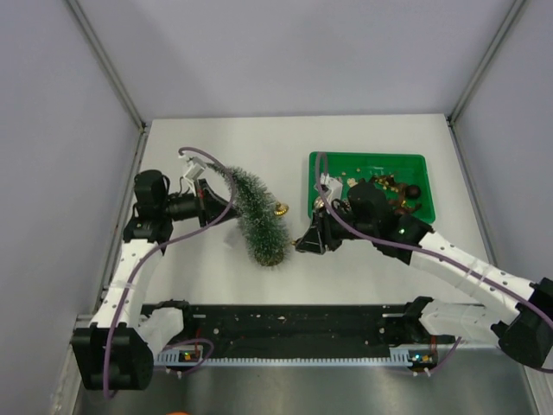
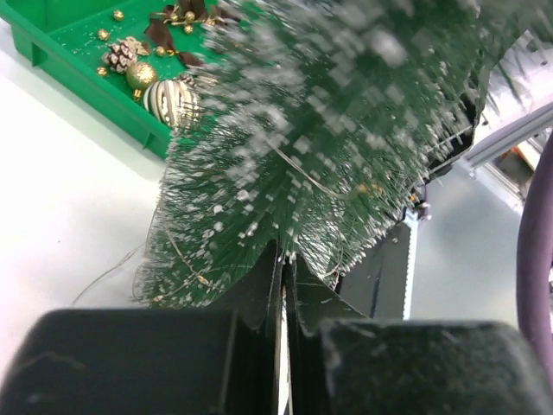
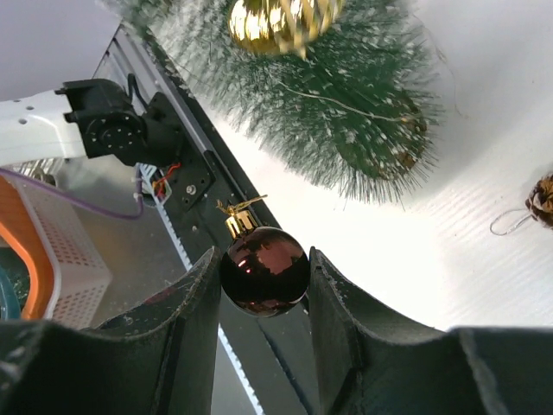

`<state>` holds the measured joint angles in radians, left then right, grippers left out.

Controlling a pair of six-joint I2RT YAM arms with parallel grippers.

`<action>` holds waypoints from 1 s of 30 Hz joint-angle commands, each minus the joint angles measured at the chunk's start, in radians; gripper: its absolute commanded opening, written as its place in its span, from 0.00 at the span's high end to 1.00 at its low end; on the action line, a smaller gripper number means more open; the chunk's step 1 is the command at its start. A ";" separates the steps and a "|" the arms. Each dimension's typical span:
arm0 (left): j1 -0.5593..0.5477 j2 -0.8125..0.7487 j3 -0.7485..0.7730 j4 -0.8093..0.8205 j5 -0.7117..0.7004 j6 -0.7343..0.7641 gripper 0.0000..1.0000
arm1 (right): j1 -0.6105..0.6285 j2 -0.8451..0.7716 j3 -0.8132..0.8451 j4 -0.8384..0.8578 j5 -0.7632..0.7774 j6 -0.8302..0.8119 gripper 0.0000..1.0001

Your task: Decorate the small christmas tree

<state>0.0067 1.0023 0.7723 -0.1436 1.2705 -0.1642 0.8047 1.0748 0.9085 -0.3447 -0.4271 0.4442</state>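
1. The small christmas tree is seen tilted over the white bench, just left of the green tray, with its wide end turned toward the arm bases.
2. The left fingers are pressed almost together and clamped into the tree's bristles about midway along its length (on the side away from the tray).
3. A dark red bauble with a gold cap is clamped between the right fingers, between tray and tree, clear of the branches.
4. 1 gold bauble is seen on the tree's tray-facing side.
5. Pine cones, gold beads and 1 striped ball are seen inside the tray.
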 commanded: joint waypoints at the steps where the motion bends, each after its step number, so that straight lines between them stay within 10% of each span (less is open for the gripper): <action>1: -0.002 -0.042 -0.022 0.105 -0.020 -0.061 1.00 | 0.025 -0.010 -0.045 0.147 0.024 0.074 0.82; 30: -0.155 -0.435 -0.166 -0.016 -0.355 -0.193 1.00 | 0.030 -0.096 0.075 -0.030 0.060 0.047 0.83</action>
<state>-0.1448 0.6209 0.6270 -0.1570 0.9821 -0.3511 0.8188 1.0168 0.8631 -0.3397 -0.3454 0.5186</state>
